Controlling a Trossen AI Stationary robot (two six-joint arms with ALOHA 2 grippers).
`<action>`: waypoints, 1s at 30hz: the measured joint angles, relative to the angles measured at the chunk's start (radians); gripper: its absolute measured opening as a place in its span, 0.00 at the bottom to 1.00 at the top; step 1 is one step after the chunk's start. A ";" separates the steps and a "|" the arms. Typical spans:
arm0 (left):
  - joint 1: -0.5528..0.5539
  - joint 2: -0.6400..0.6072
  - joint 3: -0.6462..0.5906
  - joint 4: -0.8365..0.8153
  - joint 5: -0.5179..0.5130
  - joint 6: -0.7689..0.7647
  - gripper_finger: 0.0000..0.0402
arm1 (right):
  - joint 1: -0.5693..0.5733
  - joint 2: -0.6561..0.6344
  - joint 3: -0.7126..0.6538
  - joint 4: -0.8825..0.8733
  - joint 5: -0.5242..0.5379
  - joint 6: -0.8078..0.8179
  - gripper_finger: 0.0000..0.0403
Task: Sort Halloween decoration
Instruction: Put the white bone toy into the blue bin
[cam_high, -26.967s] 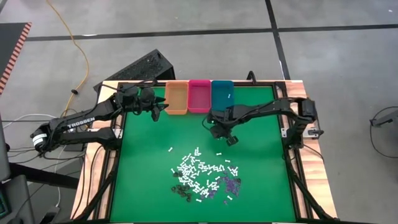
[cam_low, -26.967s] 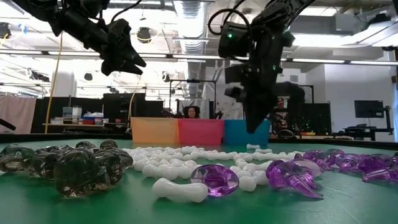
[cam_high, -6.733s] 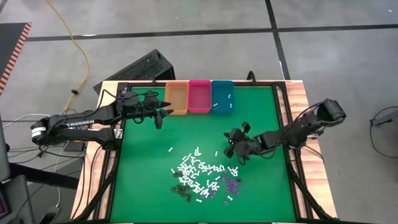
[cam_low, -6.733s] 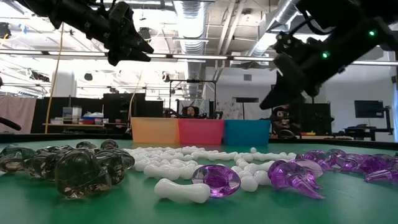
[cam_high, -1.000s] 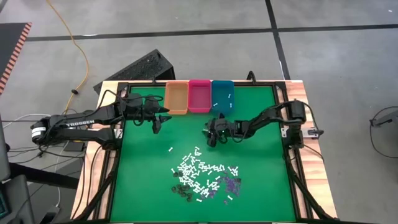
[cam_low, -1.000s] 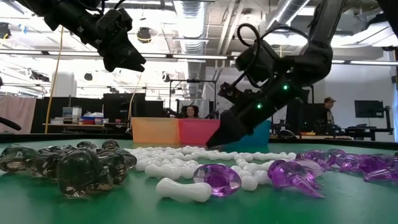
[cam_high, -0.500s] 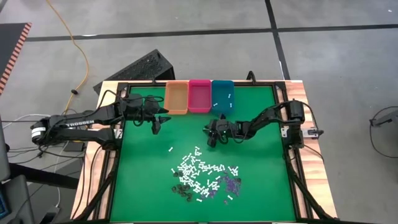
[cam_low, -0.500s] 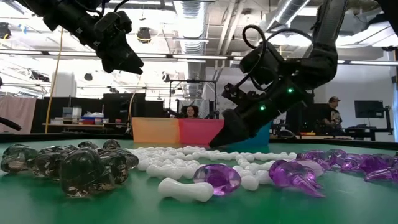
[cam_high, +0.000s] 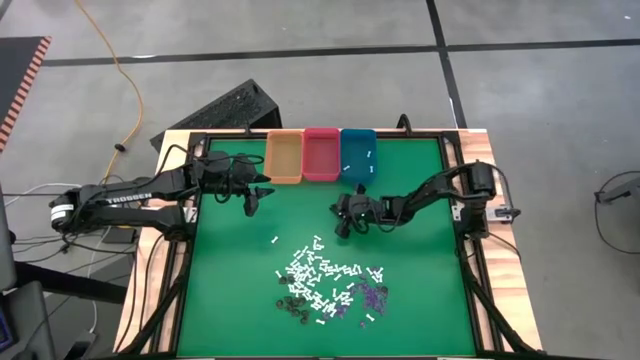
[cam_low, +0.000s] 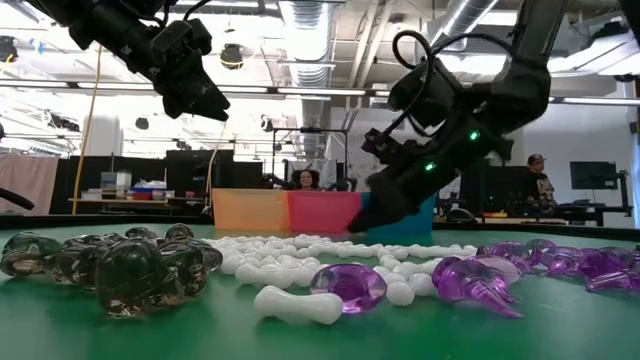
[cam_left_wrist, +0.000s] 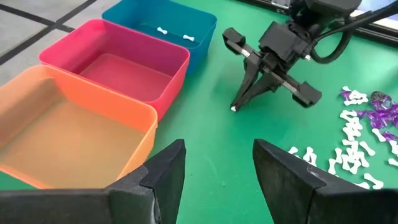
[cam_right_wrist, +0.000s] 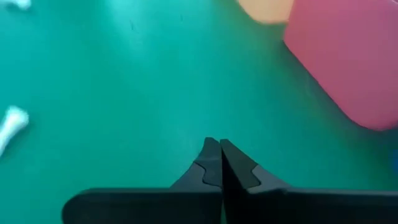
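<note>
The Halloween decoration lies as a pile (cam_high: 325, 280) of tiny pieces on the green mat, toward the near edge: white sticks (cam_low: 300, 250), purple bits (cam_low: 470, 280) and dark bits (cam_low: 110, 265). My right gripper (cam_high: 340, 228) (cam_right_wrist: 216, 144) is shut, low over the mat between the pile and the bins. My left gripper (cam_high: 255, 193) (cam_left_wrist: 214, 155) hangs open in the air at the far left, beside the orange bin (cam_high: 283, 158). My right gripper (cam_left_wrist: 235, 107) slants down from the table's right side, its shut tips at or just above the mat. A white speck (cam_left_wrist: 234, 110) shows at the tips in the left wrist view. I cannot tell whether it is a piece that they hold. The right wrist view shows nothing between them.
Along the far edge stand the orange bin, a pink bin (cam_high: 321, 154) and a teal bin (cam_high: 357, 152); the teal one holds a few white pieces (cam_left_wrist: 163, 30). A lone white stick (cam_high: 273, 240) lies left of the pile. A black frame (cam_high: 190, 250) rims the mat.
My right gripper has shut its fingers low over the mat in front of the bins, staying about where it was. The pile has not moved.
</note>
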 joint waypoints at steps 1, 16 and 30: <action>0.000 0.000 0.000 0.000 0.000 0.000 0.44 | -0.007 -0.025 -0.003 -0.013 0.000 -0.010 0.04; 0.000 0.000 0.000 -0.001 0.007 -0.002 0.44 | -0.162 -0.347 0.003 -0.210 -0.097 -0.055 0.18; -0.067 -0.002 0.000 0.138 0.006 0.097 0.44 | -0.073 -0.118 -0.245 0.447 -0.072 0.078 0.46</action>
